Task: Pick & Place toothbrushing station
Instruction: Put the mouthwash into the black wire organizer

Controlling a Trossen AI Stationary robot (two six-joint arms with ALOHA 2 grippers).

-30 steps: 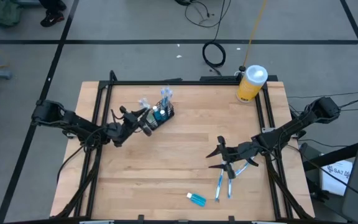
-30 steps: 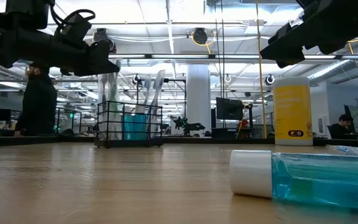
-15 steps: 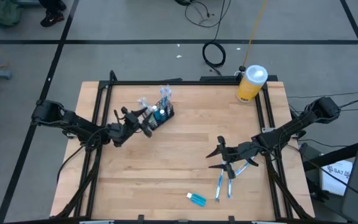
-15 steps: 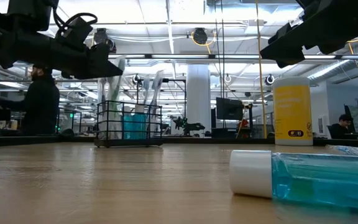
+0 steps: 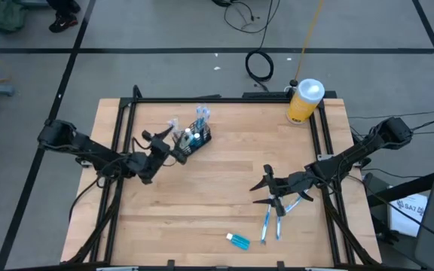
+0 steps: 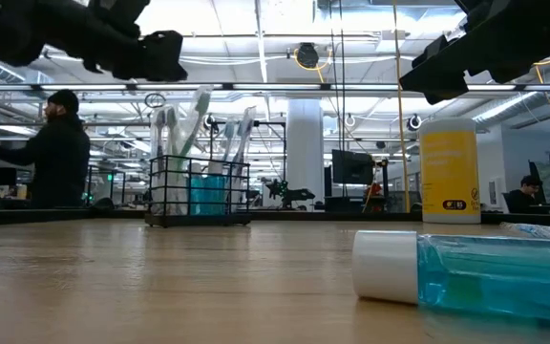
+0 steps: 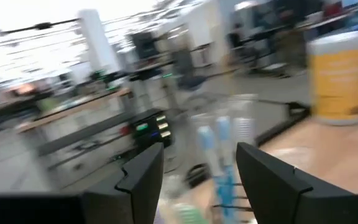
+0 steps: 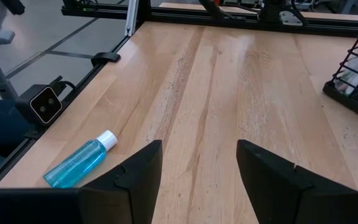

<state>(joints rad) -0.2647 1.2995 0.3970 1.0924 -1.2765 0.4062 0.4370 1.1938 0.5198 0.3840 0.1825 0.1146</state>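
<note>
The black wire-mesh caddy (image 5: 196,136) stands on its base at the table's far left-centre, with white and blue toothbrushes (image 6: 191,124) upright in it. It also shows in the low view (image 6: 199,196) and at the edge of the right wrist view (image 8: 356,78). My left gripper (image 5: 173,147) is open and empty, raised just to the left of the caddy; its fingers frame the brushes in the left wrist view (image 7: 197,180). My right gripper (image 5: 256,192) is open and empty above the table's right-centre.
A yellow bottle with a white cap (image 5: 304,101) stands at the far right corner. Three blue toothbrushes (image 5: 270,223) lie near my right gripper. A small blue bottle (image 5: 238,241) lies on its side near the front edge. A person (image 6: 55,148) stands in the room behind.
My left gripper has risen and drawn back a little toward the table's left edge, away from the caddy. The brushes in the caddy now show clear of it in the low view. The caddy has stayed in place.
</note>
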